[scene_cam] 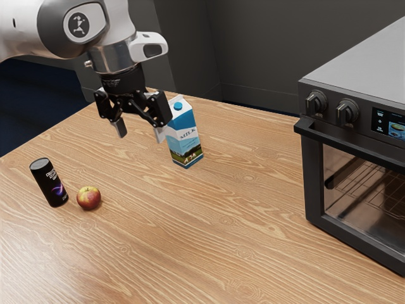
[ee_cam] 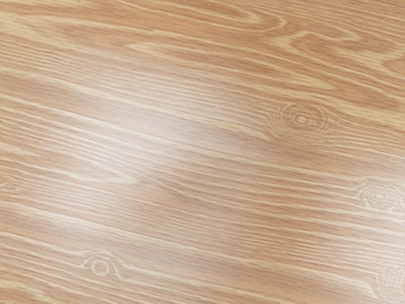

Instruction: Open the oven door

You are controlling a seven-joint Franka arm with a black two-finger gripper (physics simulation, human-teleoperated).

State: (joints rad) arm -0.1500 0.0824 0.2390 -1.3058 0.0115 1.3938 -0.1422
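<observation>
Oven door (scene_cam: 364, 187) is shut, lying between three and four o'clock in the exterior view. Going left to right there, the pale robot arm (scene_cam: 76, 25) comes in around ten o'clock. Just below nine, a black can (scene_cam: 49, 182) stands upright on the wooden worktop (scene_cam: 209, 234). A red and yellow apple (scene_cam: 88, 198) sits just beside it, at about four o'clock from the can. The black pincer (scene_cam: 140, 135) hangs at one to two o'clock from the apple, its two fingers apart and pointing down. At three o'clock from it, near the centre, stands a blue and white milk carton (scene_cam: 185, 138); whether they touch, I cannot tell. Well apart towards three o'clock is the dark oven (scene_cam: 354, 69). Its bar handle (scene_cam: 348, 146) crosses the door's top edge, with two knobs (scene_cam: 347, 112) at eleven o'clock from the door and a lit display (scene_cam: 388, 125) at one. The wrist view shows the worktop's grain, knots and pale sheen.
</observation>
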